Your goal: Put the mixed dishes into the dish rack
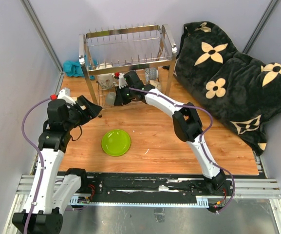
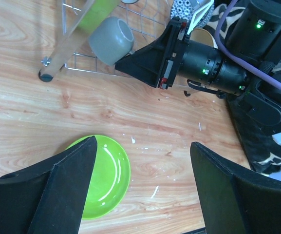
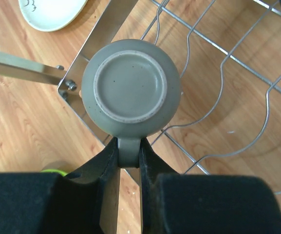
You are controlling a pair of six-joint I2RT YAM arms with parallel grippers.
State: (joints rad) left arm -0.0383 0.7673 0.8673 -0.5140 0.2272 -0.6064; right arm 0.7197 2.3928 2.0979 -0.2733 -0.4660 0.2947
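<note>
My right gripper [image 3: 129,146] is shut on the handle of the small grey mug [image 3: 130,87]. It holds the mug on its side, base toward the wrist camera, at the front left corner of the chrome dish rack's [image 1: 125,46] lower wire shelf [image 3: 218,73]. The mug [image 2: 111,40] also shows in the left wrist view beside a rack leg [image 2: 72,36]. The lime-green plate [image 1: 116,142] lies flat on the table. My left gripper [image 2: 144,142] is open and empty, above the table to the left of the plate [image 2: 106,180]. A cream plate [image 3: 50,12] lies left of the rack.
A black blanket with cream flowers [image 1: 233,73] covers the right side of the table. A teal cloth [image 1: 73,68] lies behind the rack's left leg. Other dishes [image 1: 108,79] sit on the rack's lower tier. Grey walls close in the left and back.
</note>
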